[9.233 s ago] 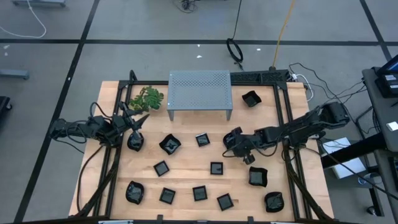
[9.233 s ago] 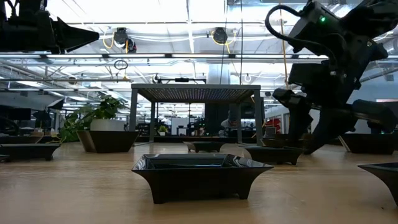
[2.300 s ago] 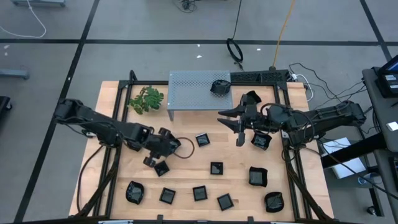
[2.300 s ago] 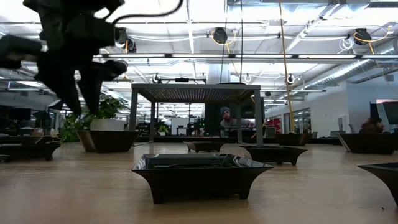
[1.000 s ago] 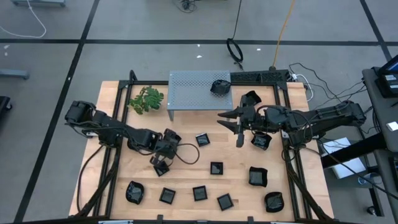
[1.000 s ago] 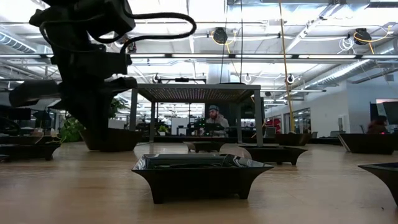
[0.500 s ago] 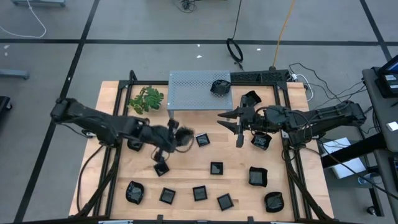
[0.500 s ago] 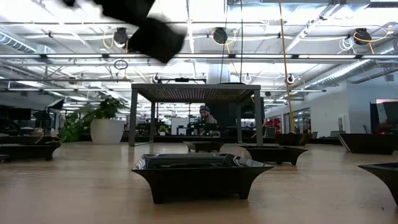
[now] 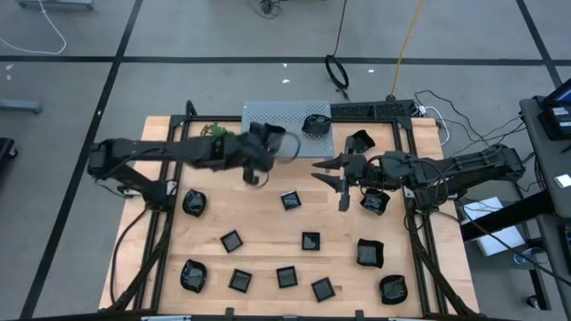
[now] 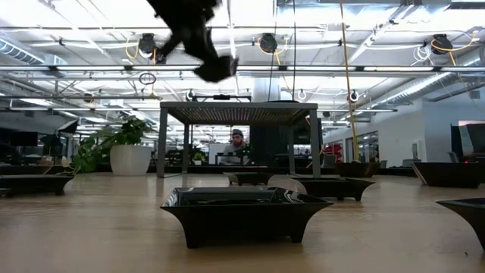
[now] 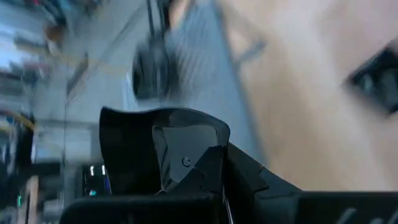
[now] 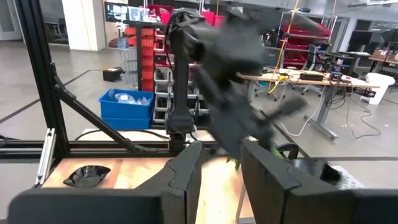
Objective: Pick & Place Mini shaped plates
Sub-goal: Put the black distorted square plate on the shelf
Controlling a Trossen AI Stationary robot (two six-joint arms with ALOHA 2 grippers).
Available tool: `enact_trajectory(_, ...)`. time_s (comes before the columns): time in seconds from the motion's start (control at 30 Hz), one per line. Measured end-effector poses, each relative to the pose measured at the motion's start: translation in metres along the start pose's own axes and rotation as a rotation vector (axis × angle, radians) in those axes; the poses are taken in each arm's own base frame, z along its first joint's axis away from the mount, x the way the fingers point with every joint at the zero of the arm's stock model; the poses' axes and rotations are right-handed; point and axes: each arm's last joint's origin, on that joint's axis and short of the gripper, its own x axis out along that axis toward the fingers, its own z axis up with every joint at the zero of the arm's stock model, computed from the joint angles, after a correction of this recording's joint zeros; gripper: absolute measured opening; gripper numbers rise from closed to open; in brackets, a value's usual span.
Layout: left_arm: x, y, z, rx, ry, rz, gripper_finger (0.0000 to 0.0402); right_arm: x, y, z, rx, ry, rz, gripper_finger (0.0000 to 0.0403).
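I'm pinching a small black plate (image 11: 163, 149) by its raised rim in the left fingers (image 11: 186, 163), which are closed down tight on that thin edge. It's up in the air, off the worktop (image 9: 268, 250), at the near edge of the grey stand (image 9: 277, 125), left of the plate (image 9: 315, 124) already sitting on the stand's right part. These dishes look light, stiff and glossy, so I'm expecting the rim to slip if I tilt it much; a chip seems possible if it drops. I judge the lip the only sensible place to grip, since the flat squares give little else to catch.

The left arm is reaching long and nearly level from the left side across toward the stand. The right gripper (image 9: 341, 180) is waiting off the stand's right near corner, its fingers (image 12: 186, 168) partly apart and empty. About a dozen more plates (image 9: 286, 276) are lying scattered over the near worktop, apart from one another.
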Motion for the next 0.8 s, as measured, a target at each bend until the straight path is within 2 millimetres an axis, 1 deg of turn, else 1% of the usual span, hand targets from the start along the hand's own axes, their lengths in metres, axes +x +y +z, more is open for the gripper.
enact_trajectory(0.13,0.031,0.008,-0.019,0.018,0.111,-0.011,0.0004,0.0,0.0,-0.001,-0.002,0.005,-0.004,0.01)
enact_trajectory(0.3,0.047,0.017,-0.036,-0.009,0.177,-0.012,0.0005,0.0,-0.002,-0.001,-0.012,0.006,-0.01,0.01)
enact_trajectory(0.4,0.05,0.022,-0.043,-0.023,0.201,-0.01,0.0005,0.001,-0.005,-0.001,-0.04,0.007,-0.023,0.01)
enact_trajectory(0.53,0.051,0.027,-0.049,-0.042,0.215,0.0,0.0015,0.003,-0.013,-0.001,-0.056,0.009,-0.055,0.01)
enact_trajectory(0.7,0.051,0.025,-0.047,-0.053,0.211,-0.001,0.0004,0.005,-0.022,-0.001,-0.046,0.01,-0.094,0.01)
enact_trajectory(0.8,0.05,0.023,-0.044,-0.079,0.209,0.007,0.0011,0.005,-0.026,-0.001,-0.044,0.01,-0.111,0.01)
